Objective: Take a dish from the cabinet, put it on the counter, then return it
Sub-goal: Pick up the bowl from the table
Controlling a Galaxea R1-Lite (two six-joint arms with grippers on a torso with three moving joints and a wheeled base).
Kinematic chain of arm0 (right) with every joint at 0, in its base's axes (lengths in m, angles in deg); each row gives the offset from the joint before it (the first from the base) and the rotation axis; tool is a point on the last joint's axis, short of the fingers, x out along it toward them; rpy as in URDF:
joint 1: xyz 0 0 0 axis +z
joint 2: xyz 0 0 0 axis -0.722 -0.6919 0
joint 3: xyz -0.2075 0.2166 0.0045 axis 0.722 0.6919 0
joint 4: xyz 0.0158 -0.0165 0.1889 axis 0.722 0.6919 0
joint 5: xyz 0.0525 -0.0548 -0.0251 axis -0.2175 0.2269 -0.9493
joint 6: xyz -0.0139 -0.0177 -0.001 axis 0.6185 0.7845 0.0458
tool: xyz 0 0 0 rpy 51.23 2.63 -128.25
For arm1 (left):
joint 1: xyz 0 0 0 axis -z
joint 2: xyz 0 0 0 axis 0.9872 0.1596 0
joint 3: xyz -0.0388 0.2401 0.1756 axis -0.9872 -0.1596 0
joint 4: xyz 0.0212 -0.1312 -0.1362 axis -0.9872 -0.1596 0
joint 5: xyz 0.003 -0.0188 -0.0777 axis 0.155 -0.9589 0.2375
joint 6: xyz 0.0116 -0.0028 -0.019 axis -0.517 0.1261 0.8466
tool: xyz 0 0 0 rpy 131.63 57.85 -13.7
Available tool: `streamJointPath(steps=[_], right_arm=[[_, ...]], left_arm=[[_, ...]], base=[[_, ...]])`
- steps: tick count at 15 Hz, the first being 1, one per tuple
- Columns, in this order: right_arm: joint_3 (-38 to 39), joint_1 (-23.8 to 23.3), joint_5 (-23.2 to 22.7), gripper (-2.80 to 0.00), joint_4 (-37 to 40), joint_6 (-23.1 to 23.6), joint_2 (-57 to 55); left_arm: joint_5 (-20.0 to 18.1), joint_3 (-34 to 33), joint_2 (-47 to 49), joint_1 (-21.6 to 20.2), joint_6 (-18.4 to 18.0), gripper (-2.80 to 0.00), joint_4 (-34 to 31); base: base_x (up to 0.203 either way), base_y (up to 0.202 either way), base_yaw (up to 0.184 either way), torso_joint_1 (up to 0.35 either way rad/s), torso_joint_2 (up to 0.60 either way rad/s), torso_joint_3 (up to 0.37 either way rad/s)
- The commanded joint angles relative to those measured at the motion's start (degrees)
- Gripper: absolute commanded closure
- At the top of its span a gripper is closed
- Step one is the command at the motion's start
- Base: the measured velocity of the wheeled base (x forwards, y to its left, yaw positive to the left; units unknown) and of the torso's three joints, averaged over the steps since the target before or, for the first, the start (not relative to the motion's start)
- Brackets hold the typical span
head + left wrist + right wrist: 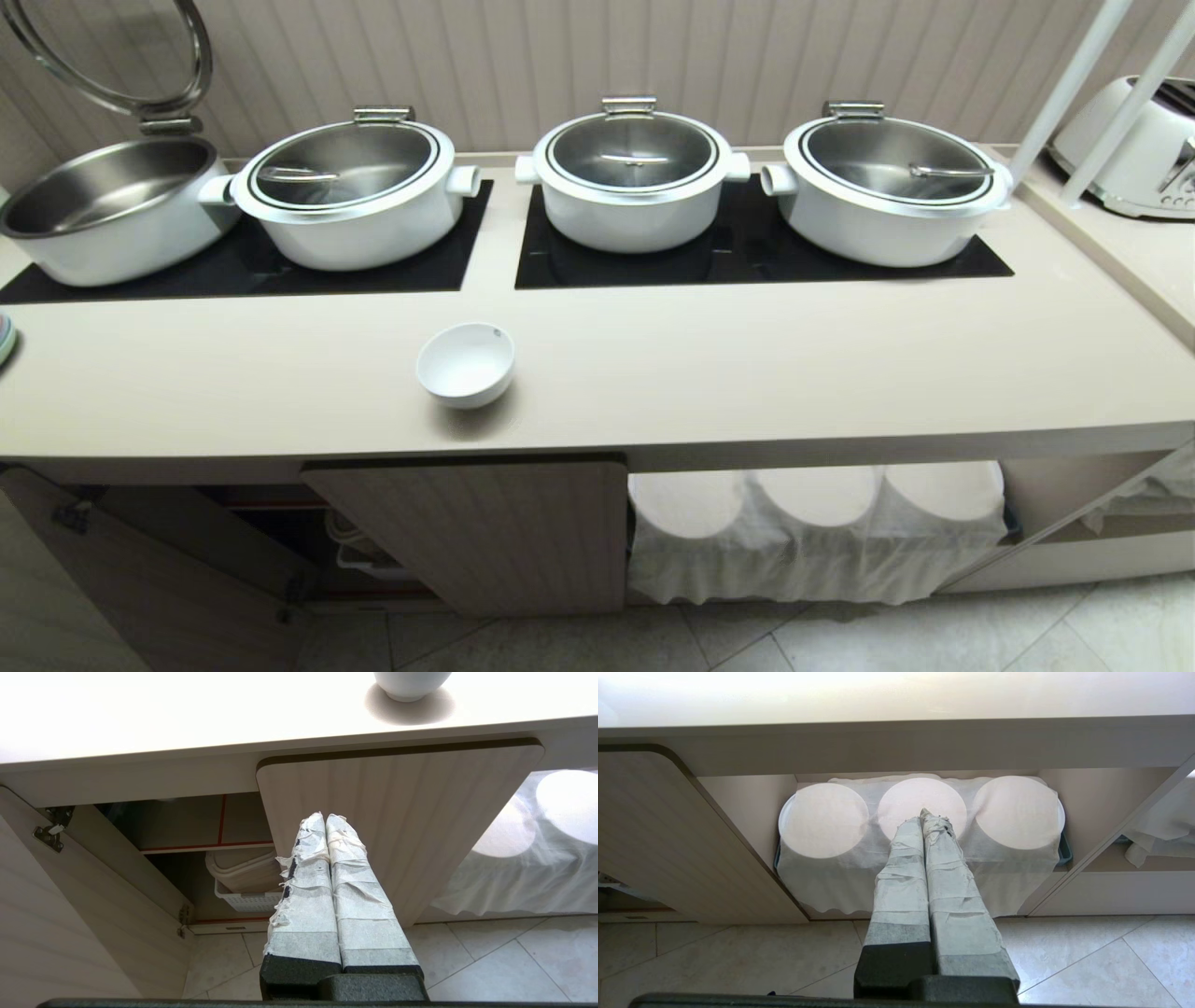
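Risk first: dish (465, 364) sits upright on the beige surface (747, 373), close to the front edge, so a clumsy approach from below could nudge it toward the pots or tip it off the lip. Worth watching the cabinet (397, 826) too, since its right-hand door is shut while the left door (70, 914) hangs wide open, showing red-edged shelves and a white basket (247, 900) inside. Plenty to clip on the way back in (door edge, basket rim, shelf tape). Thin grip on a smooth round rim could also slip mid-carry.

Left claw (325, 817) fully closed, taped fingers (308, 882) pressed together, holding nothing. Hangs low in front of the shut door, pointing at it, with the dish well above and a little off to one side, up over the surface edge. No contact between the two, clearly apart.

Right claw (922, 814) also closed and empty, parked low in front of the cloth-draped opening (920, 868), well away from the dish.

Judging by the layout: dish out and set down, return trip not yet begun, so probably needs the left claw opened and raised first.
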Motion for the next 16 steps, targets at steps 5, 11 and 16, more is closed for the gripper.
streamJointPath(steps=[5,11,16], right_arm=[[0.0,0.03,0.02,0.0,-0.09,0.0,0.02],[0.0,0.09,0.02,0.0,0.0,0.0,0.02],[0.0,0.0,0.02,0.0,-0.09,0.0,0.02]], left_arm=[[-0.13,0.0,0.0,-0.02,0.01,0.0,0.13],[-0.76,0.09,0.0,-0.02,-0.36,0.0,0.04],[-2.94,3.1,0.0,-0.02,-1.29,0.0,-0.6]], base=[[0.0,0.0,0.0,0.0,0.0,0.0],[0.0,0.0,0.0,0.0,0.0,0.0],[0.0,0.0,0.0,0.0,0.0,0.0]])
